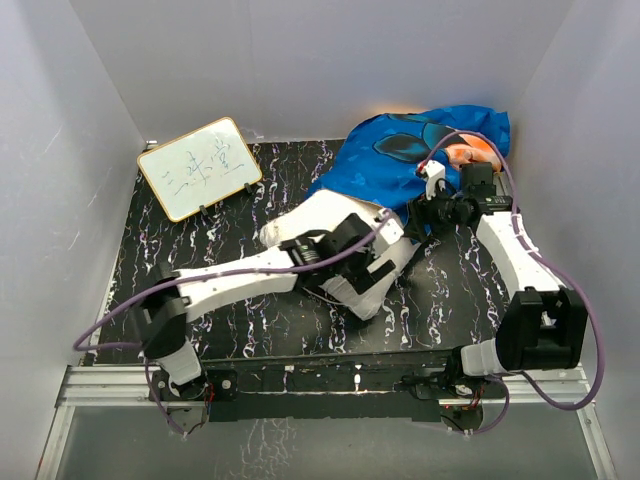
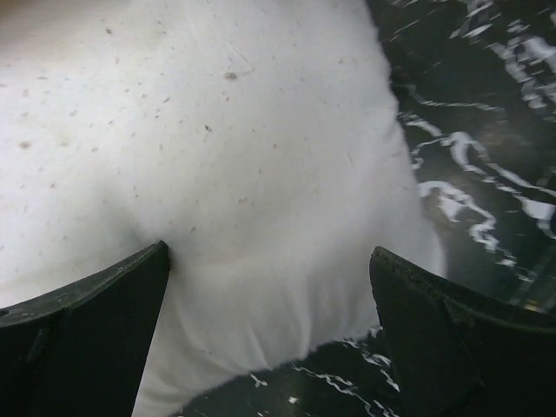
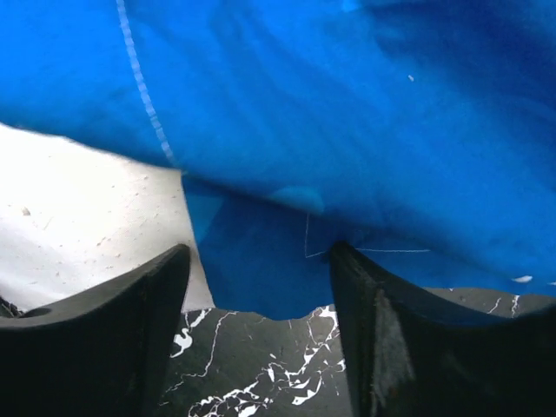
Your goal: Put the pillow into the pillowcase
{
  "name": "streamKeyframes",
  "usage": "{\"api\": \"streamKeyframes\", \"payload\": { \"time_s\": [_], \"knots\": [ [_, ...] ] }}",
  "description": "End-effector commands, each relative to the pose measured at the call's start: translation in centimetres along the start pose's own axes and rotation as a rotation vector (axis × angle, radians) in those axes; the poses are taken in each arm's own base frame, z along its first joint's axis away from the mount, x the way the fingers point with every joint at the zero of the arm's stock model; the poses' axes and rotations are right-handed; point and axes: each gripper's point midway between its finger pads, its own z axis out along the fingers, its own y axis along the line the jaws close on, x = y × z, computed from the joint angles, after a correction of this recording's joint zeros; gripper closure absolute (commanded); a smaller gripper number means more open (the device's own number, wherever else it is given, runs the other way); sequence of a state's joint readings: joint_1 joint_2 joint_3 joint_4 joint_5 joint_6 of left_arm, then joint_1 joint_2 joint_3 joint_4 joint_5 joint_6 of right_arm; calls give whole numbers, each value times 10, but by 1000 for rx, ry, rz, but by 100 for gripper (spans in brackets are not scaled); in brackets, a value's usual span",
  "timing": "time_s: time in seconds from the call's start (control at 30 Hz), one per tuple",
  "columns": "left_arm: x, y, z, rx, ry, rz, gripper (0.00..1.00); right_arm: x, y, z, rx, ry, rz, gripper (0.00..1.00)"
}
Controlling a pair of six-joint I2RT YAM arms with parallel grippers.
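The white pillow (image 1: 322,214) lies mid-table, its far end under the blue pillowcase (image 1: 400,150), which is bunched at the back right with an orange patch (image 1: 470,152) showing. My left gripper (image 1: 380,268) is open over the pillow's near right end. In the left wrist view the pillow (image 2: 226,148) fills the gap between the fingers (image 2: 104,300), and the left one presses into it. My right gripper (image 1: 425,212) is open at the pillowcase's near edge. In the right wrist view the blue cloth (image 3: 347,113) hangs between the fingers (image 3: 382,330), with the pillow (image 3: 78,208) on the left.
A small framed whiteboard (image 1: 200,167) with writing stands at the back left. The black marbled tabletop (image 1: 200,240) is enclosed by white walls on three sides. A metal rail (image 1: 330,375) holding the arm bases runs along the near edge.
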State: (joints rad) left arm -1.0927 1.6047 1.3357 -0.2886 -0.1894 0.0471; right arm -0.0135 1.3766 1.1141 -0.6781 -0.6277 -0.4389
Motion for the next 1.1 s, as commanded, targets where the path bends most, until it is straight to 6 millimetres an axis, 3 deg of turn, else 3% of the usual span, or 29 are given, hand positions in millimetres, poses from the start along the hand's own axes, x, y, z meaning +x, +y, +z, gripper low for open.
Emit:
{"api": "streamKeyframes", "payload": {
  "time_s": [0.0,0.03,0.1,0.13,0.17,0.23,0.3,0.4,0.47,0.53,0.6,0.67,0.73,0.83,0.87,0.93,1.0,1.07],
  "knots": [
    [-8,38,22,-228,28,139,3,-26,-12,7,38,-63,-53,40],
    [-2,43,29,-263,53,147,3,-30,-8,10,22,-66,-70,45],
    [9,51,36,-324,96,148,6,-38,-7,11,5,-80,-87,65],
    [11,56,37,-350,100,128,18,-42,-6,11,-7,-84,-92,79],
    [9,58,37,-358,91,98,38,-49,-4,10,-28,-91,-103,87],
    [-3,61,37,-327,27,20,77,-79,11,-1,-123,-147,-155,92],
    [-29,68,29,-274,-80,-65,98,-129,32,-22,-225,-264,-227,92],
    [-89,102,-3,-179,-283,-286,100,-227,73,-80,-362,-491,-355,92],
    [-137,131,-35,-103,-454,-425,100,-286,103,-127,-451,-641,-445,92],
    [-173,159,-64,-61,-589,-531,100,-324,131,-166,-548,-749,-517,92],
    [-196,175,-83,-16,-663,-601,100,-332,155,-183,-664,-767,-498,92],
    [-202,180,-86,40,-674,-682,100,-327,162,-171,-719,-750,-501,92],
    [-189,177,-75,81,-642,-763,100,-311,151,-137,-716,-695,-426,92],
    [-119,174,-38,73,-497,-940,100,-261,118,-67,-610,-557,-294,89],
    [-96,172,-30,79,-461,-1000,99,-229,108,-38,-559,-449,-219,87],
    [-49,166,-20,87,-391,-1142,88,-177,92,2,-451,-291,-201,80],
    [-3,158,-14,70,-320,-1234,74,-136,88,20,-434,-178,-149,73],
    [28,155,-16,31,-279,-1284,59,-118,95,17,-467,-137,-138,61]
  ]
}}
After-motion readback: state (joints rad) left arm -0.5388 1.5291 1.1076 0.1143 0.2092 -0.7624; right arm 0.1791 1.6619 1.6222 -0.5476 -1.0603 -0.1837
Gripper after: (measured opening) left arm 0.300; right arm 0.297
